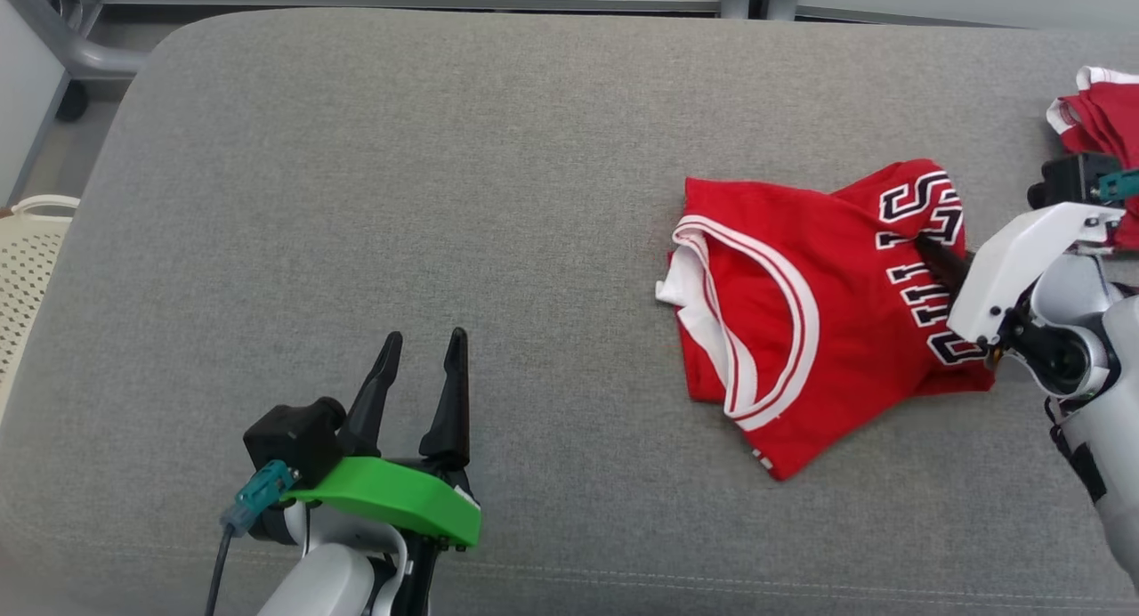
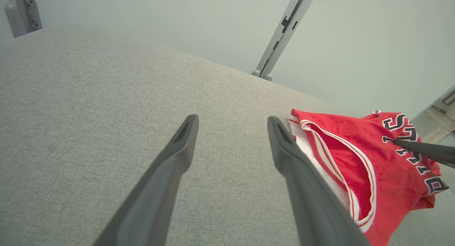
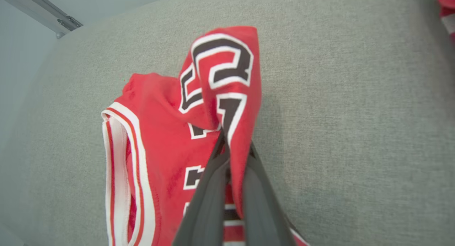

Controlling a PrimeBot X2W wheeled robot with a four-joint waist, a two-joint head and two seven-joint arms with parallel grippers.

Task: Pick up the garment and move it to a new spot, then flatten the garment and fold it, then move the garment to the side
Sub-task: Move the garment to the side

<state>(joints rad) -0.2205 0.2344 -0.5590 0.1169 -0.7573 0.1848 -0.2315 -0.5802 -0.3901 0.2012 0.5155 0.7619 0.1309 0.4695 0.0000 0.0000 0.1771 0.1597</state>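
The left gripper (image 1: 425,336) hangs nearest, fingers spread wide over the bare grey fabric-covered table (image 1: 445,153). Farther out on the robot's right lies the crumpled red garment (image 1: 756,215). The right gripper (image 1: 925,245) is pressed together on it, pinching a raised fold at the black lettering. Beyond, at the table's right edge, sits another red garment (image 1: 1099,117).

A grey woven-fabric worktop (image 1: 356,198) with rounded corners spans the scene, a faint seam running near its front edge. At its far right corner lies a second bundle of red cloth (image 1: 1099,109) with white trim, partly cut off by the view's edge. Off the left side stands a cream perforated basket (image 1: 31,251) — behind it, a grey metal frame (image 1: 80,55) and pale panels.
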